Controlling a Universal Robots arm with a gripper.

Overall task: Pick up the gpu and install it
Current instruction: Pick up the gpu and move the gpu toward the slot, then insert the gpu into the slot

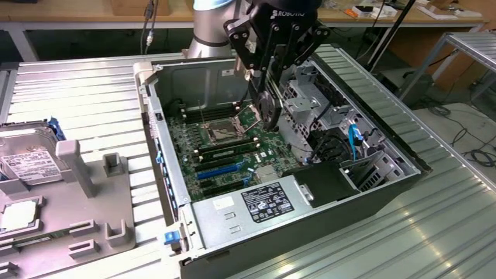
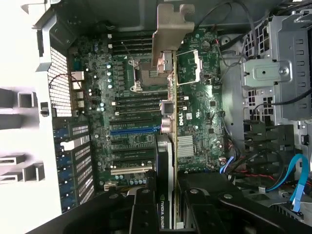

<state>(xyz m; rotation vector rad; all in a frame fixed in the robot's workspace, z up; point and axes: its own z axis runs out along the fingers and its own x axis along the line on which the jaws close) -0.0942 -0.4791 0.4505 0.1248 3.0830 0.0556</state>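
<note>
The gpu (image 1: 268, 110) (image 2: 165, 156) is hanging on edge inside the open top of the computer case (image 1: 166, 174), clamped between the gripper's (image 1: 263, 81) (image 2: 168, 204) jaws, which are closing on its two faces. Its silver bracket (image 2: 170, 29) is pointing away from the wrist, and its lower edge is staying clear of the motherboard (image 1: 225, 145) (image 2: 204, 112), not seated in any slot.

The case is lying on its side, holding the motherboard, the CPU socket (image 1: 222, 132) (image 2: 139, 73), memory slots (image 1: 225, 152) (image 2: 134, 105), a blue slot (image 1: 219, 170) (image 2: 134, 130) and a power supply (image 1: 268, 200) at the near end. The card is hovering between the socket and the drive cage (image 1: 310, 104) (image 2: 287, 78), which is standing just beside it toward the exterior view's right, with blue cables (image 1: 354, 139) (image 2: 297, 180) looping nearby. Toward the exterior view's left, the board is lying open up to the case wall.

Outside the case, a hard drive (image 1: 27, 165) is sitting in a grey fixture (image 1: 78, 168) on the ribbed metal table (image 1: 434, 221), well apart from the card.
</note>
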